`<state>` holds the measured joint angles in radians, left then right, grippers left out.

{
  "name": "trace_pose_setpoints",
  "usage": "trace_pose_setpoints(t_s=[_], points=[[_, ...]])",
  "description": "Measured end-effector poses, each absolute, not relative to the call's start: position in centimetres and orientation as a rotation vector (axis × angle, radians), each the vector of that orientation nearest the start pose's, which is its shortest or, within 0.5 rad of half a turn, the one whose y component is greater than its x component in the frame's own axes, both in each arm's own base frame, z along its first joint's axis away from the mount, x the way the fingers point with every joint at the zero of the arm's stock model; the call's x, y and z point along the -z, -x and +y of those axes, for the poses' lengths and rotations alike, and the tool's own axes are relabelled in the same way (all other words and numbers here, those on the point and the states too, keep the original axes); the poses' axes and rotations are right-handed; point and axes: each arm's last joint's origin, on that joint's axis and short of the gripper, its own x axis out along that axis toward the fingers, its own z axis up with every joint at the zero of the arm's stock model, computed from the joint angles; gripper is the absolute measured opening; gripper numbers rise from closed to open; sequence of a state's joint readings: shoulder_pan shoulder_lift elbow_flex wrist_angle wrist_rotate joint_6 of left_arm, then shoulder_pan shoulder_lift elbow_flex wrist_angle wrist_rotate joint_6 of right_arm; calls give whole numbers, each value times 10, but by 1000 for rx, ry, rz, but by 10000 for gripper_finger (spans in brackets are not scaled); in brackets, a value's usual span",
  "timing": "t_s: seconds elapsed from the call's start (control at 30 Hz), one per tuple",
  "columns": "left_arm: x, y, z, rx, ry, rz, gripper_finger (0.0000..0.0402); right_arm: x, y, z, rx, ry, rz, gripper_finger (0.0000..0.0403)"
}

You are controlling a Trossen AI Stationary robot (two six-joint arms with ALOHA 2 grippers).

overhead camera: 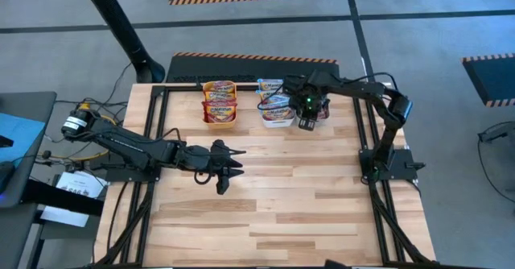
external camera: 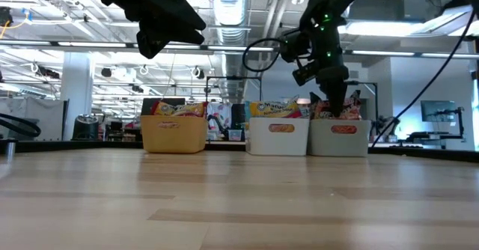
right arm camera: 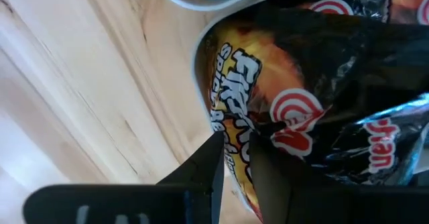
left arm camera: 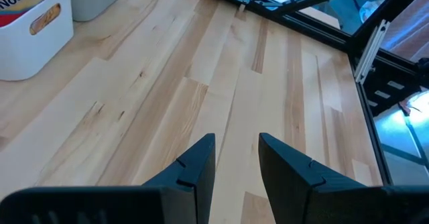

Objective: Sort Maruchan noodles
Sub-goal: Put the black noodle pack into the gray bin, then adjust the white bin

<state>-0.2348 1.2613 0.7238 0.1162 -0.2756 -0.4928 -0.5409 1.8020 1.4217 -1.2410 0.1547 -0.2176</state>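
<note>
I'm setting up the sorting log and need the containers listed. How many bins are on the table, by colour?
Orange bin: 1
White bin: 1
Grey bin: 1
Total: 3 bins

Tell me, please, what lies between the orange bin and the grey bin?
The white bin, filled with noodle packets, stands between the orange bin and the grey bin; the low view shows it.
</note>
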Motion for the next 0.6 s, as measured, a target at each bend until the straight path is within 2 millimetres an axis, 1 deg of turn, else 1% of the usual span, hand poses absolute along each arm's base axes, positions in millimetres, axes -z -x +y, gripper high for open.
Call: trace_pose_setpoints(t_s=[0.17,0.33,0.5,0.6], points=[[-242,-263,-55,-139,380,387,102,-240,-274,-160,342,-133,1663,97],[-242,-263,-55,-139,380,386,102,-262,-268,-145,382,-138,1598,97],[-243,-263,-55,-137,377,381,102,-285,-264,-127,426,-207,1465,97],[-244,-263,-55,-130,361,369,103,-292,-273,-119,414,-253,1331,97]])
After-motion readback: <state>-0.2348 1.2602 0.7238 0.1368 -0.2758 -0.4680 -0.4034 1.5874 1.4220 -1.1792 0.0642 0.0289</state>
